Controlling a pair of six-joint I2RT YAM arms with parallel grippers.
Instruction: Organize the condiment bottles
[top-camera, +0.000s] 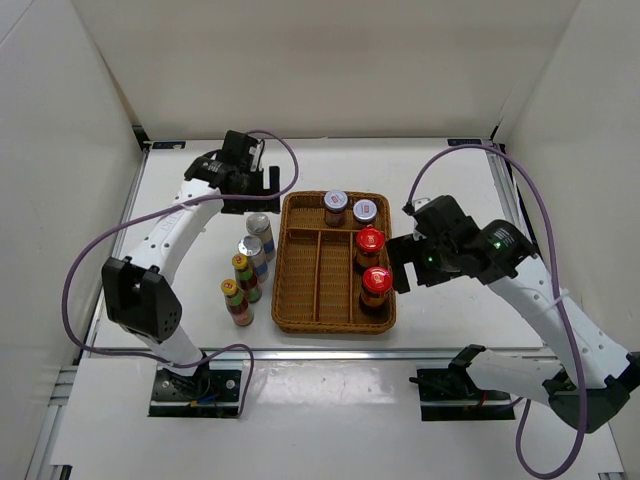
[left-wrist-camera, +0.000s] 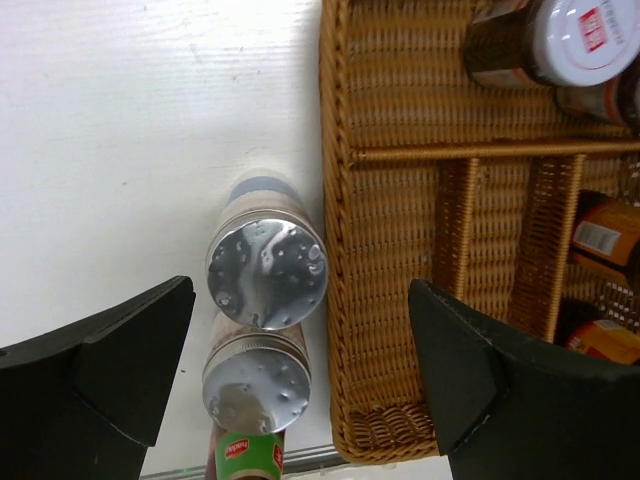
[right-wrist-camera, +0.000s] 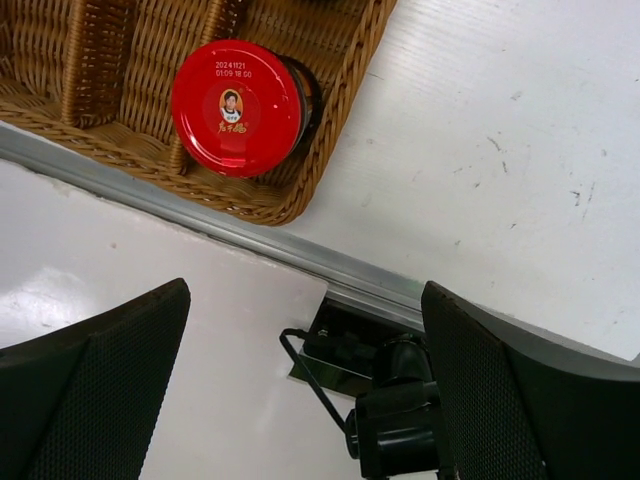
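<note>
Wide open and empty, the left gripper (left-wrist-camera: 300, 292) hangs near the two silver-topped bottles (left-wrist-camera: 267, 272). Both stand upright on the tabletop (left-wrist-camera: 120, 150), long axes vertical, just beside the wicker tray (left-wrist-camera: 385, 210). The right gripper (right-wrist-camera: 305, 300) is spread wide too, holding nothing, just off the tray's right edge. The red-capped bottles (top-camera: 370, 240) stand upright in the right compartment, the grey-lidded jars (top-camera: 336, 201) in the far one. The yellow-capped bottles (top-camera: 241, 264) stand outside on the left, caps up.
</note>
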